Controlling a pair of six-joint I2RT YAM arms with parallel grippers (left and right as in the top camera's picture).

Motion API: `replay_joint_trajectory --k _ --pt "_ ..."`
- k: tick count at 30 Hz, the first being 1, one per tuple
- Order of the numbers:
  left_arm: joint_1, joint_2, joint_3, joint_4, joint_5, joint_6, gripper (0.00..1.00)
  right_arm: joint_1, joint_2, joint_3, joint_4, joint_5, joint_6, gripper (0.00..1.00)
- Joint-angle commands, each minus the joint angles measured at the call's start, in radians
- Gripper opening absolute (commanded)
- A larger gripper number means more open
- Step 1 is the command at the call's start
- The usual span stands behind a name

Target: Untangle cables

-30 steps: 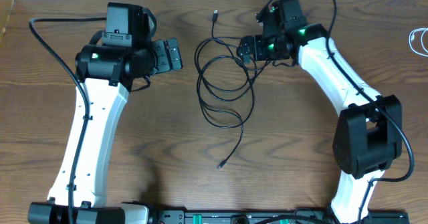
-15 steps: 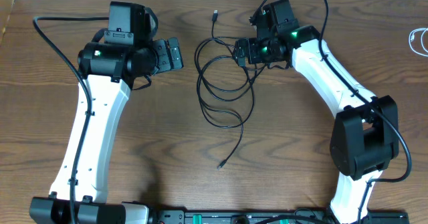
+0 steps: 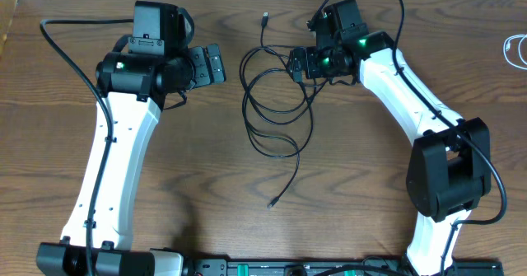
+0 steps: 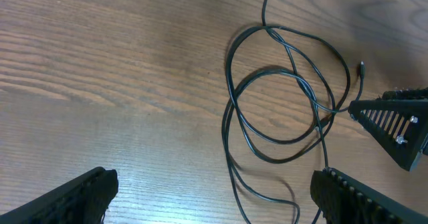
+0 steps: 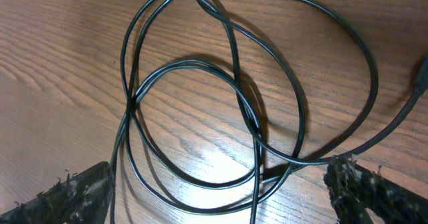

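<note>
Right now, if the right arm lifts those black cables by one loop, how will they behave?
Likely floppy: the black cables lie in loose overlapping loops flat on the table, so they should sag and drag. Probably light, being thin. Crossed strands may snag and rise together.
</note>
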Motion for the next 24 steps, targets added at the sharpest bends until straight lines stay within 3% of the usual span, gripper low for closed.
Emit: replay_joint_trajectory --k 1,24 --pt "0.0 0.011 -0.007 -0.002 -0.002 0.017 0.98 -0.003 -0.017 0.019 -0.001 0.005 0.009 0.99" --pt "0.0 0.011 -0.007 0.005 -0.002 0.012 0.98 -0.006 -0.017 0.019 -0.004 0.005 0.009 0.99"
